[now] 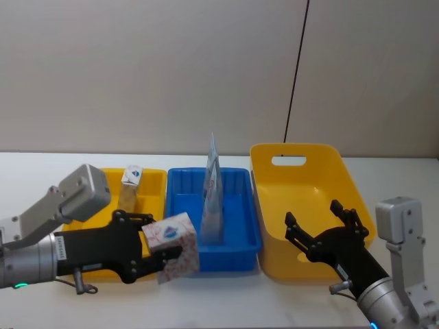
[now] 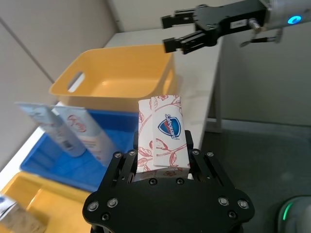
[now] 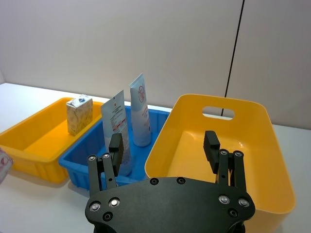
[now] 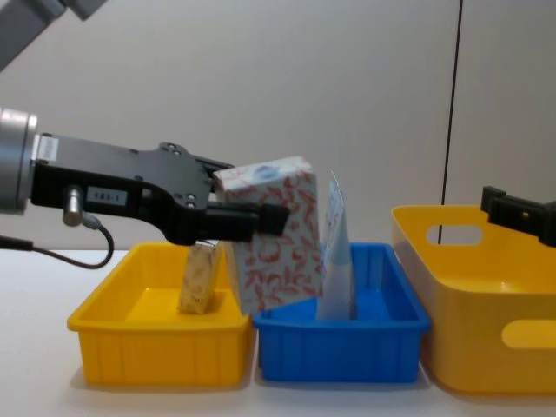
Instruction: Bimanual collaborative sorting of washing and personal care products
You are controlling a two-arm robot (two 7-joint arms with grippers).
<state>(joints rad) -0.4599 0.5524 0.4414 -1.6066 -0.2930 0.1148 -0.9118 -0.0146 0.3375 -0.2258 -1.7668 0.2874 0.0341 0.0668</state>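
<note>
White tabletop [image 1: 226, 301] under both arms. Left gripper [image 1: 161, 243] pinches a carton [image 2: 163, 138] between its fingers, off the surface. I read "Safeguard" on its blue shield. I'd judge it light, stiff cardboard that dents, so hold the broad faces. Right gripper [image 1: 314, 216] hangs spread and empty, with the big yellow bin [image 3: 272, 145] just ahead of it.

Bright room, light even and soft from overhead; the white table [image 1: 226, 301] carries only faint, short shadows under the blue bin [image 1: 226, 262] and the large yellow bin [image 1: 274, 265], none hard-edged. A pale sheen lies on the inner floor of the large yellow bin in the right wrist view, with no harsh glare. The left gripper [image 4: 265, 215], clamped on a carton [image 4: 278, 252], reads as a near-black mass against the evenly lit wall [image 4: 261, 78].
</note>
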